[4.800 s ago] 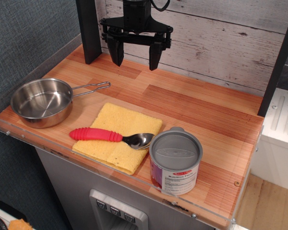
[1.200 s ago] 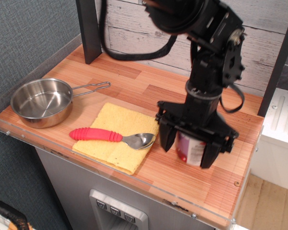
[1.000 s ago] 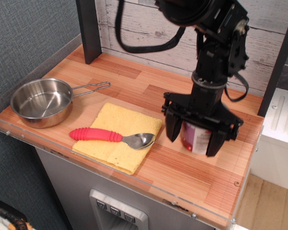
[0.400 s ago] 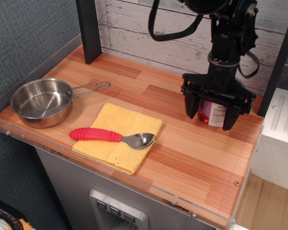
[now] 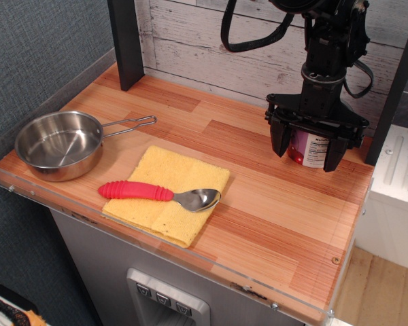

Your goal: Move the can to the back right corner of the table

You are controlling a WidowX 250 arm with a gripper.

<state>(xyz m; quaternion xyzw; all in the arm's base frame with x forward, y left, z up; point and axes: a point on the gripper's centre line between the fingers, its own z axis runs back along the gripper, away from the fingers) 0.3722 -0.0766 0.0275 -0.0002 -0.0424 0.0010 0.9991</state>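
Note:
The can (image 5: 309,150), with its maroon-and-white label, is held between the fingers of my black gripper (image 5: 307,151) near the back right of the striped wood table (image 5: 258,224). The gripper comes straight down over the can and hides its top. The fingers (image 5: 281,141) stand on either side of the label. I cannot tell whether the can's base touches the tabletop. The can is close to the plank wall and the dark right post.
A steel pan with wire handle (image 5: 60,144) sits at the front left. A yellow cloth (image 5: 168,192) lies in the middle front with a red-handled spoon (image 5: 158,193) on it. A dark post (image 5: 124,42) stands at the back left. A clear rim edges the table.
The gripper came down from the back, closed on the can at the front right, and has carried it back and to the right toward the wall. The pan, cloth and spoon have not moved.

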